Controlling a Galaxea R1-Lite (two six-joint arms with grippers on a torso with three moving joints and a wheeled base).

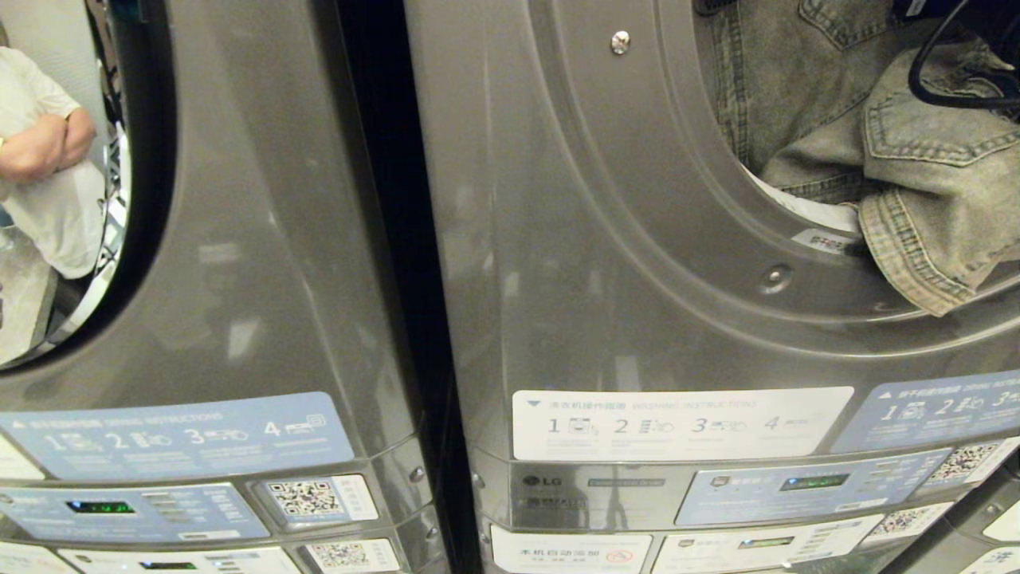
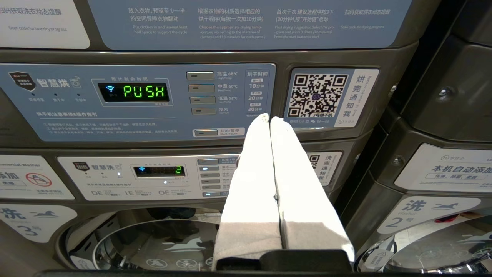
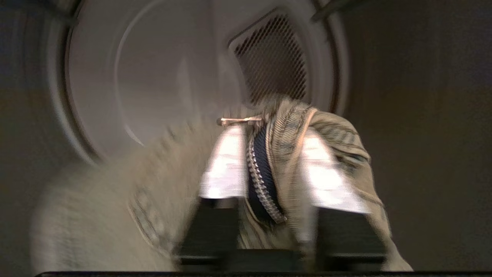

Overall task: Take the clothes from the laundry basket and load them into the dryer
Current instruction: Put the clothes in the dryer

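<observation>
Denim bottoms (image 3: 284, 154) sandwiched between right gripper (image 3: 275, 163) fingers (image 3: 226, 165), jaws parted a bit with zipper and fabric in the gap; can't tell if actually pinched. Deep inside dryer drum (image 3: 153, 96), vent grille (image 3: 273, 57) behind. Leg hem (image 1: 924, 231) draped over dryer opening rim (image 1: 717, 263). Left gripper (image 2: 269, 119) pressed closed, empty, parked facing control panel (image 2: 138, 100).
</observation>
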